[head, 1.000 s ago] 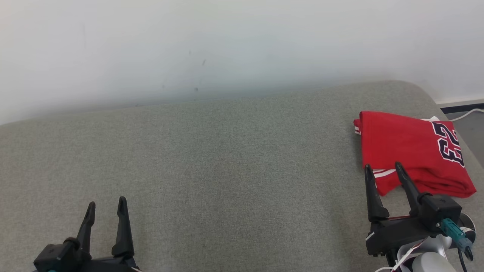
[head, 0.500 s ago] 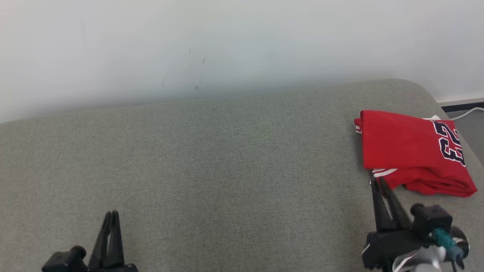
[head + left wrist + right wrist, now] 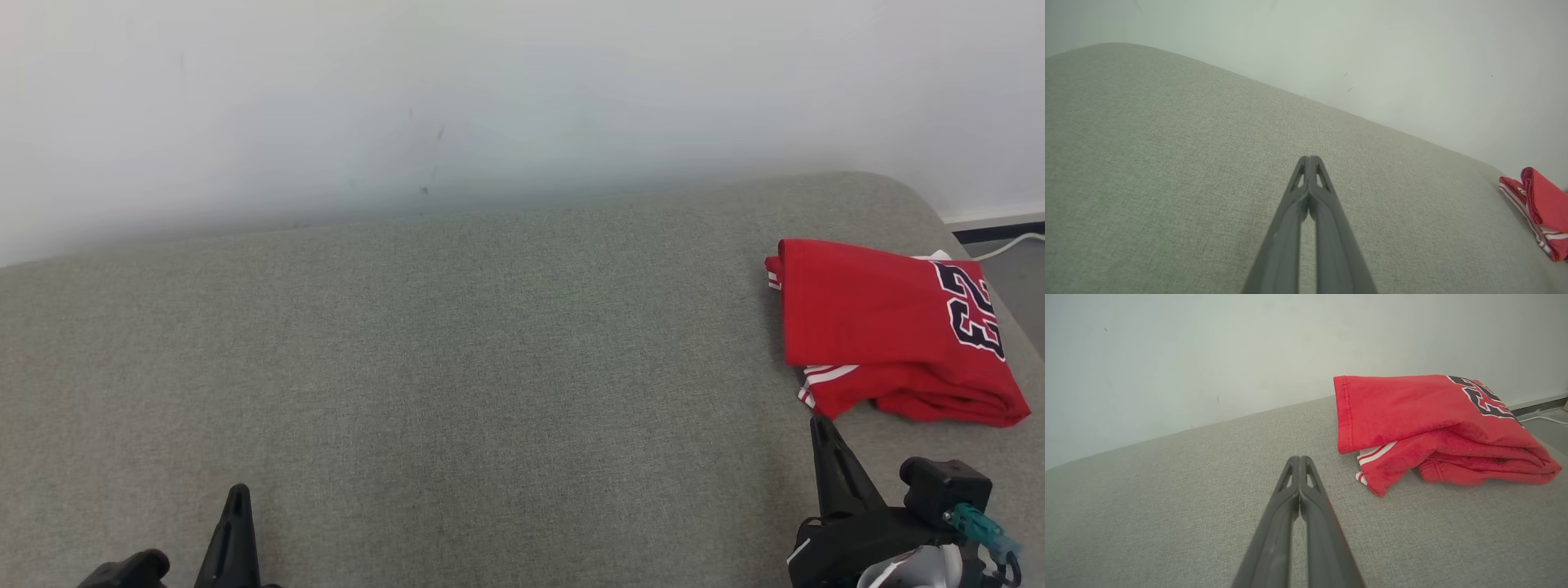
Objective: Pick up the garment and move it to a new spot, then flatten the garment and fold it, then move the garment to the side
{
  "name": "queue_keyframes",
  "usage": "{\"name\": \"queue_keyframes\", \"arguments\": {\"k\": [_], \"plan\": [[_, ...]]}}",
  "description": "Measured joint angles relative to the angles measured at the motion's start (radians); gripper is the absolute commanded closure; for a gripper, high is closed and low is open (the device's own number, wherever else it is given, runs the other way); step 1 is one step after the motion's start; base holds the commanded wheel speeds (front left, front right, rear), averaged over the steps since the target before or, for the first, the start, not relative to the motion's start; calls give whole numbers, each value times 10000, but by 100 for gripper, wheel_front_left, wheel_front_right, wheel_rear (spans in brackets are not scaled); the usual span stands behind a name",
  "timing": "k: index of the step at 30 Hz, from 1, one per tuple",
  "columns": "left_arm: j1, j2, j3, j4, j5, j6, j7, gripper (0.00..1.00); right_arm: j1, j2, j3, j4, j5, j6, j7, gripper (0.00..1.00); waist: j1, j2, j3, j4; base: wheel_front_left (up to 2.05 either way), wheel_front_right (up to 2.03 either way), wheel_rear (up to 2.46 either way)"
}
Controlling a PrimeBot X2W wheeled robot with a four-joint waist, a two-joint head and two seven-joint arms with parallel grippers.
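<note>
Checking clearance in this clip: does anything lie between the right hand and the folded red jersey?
Nothing visible does. Bare grey upholstered surface lies between the shut, empty right hand and the folded red jersey with dark numerals.

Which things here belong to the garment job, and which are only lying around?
Belong to the job:
- red garment, folded, at the right end of the surface
- right gripper, jaws shut, empty, near the garment
- left gripper, jaws shut, empty, far from it

Only surroundings:
- grey padded surface
- white wall
- white cable on the floor
</note>
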Motion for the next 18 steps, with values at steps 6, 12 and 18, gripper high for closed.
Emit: {"name": "queue_keyframes", "arguments": {"k": [6,12,18], "plan": [[-38,-23,150,94,-671,-157,171,100,-17,61,-157,65,686,113,140,100,0,0,-7,4,0,0,0],[-130,-69,288,192,-1563,-251,376,100,-34,119,-339,119,1547,265,362,100,0,0,-15,8,0,0,0],[-187,-88,462,301,-2410,-426,558,100,-57,180,-520,174,2345,389,579,100,0,0,-21,12,0,0,0]]}}
